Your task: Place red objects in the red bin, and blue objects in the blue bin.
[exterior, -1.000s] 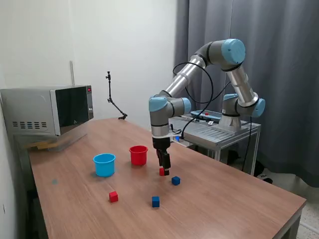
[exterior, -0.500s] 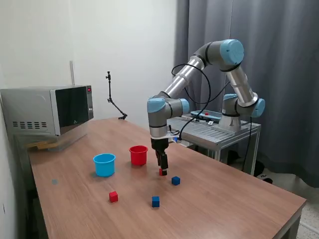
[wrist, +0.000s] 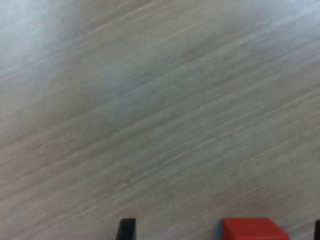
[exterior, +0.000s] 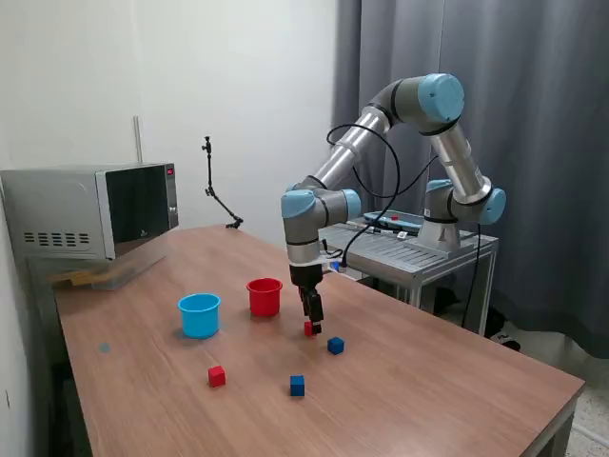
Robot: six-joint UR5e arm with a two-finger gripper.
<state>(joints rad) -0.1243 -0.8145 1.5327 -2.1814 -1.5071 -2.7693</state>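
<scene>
No legible text, label, brand, number or sign was found in either view. On the microwave (exterior: 90, 211), a small red patch was seen at the upper corner of its front, but it was too small for any characters to be made out.

Matt wood-grain table (exterior: 428, 381)

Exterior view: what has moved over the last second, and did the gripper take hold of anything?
The gripper shifted slightly toward the exterior view's left and sits at the small red cube beside the round red plastic cup; it is open and does not grip the cube. The light-blue plastic cup, the other red cube and both dark blue cubes stayed put.
</scene>
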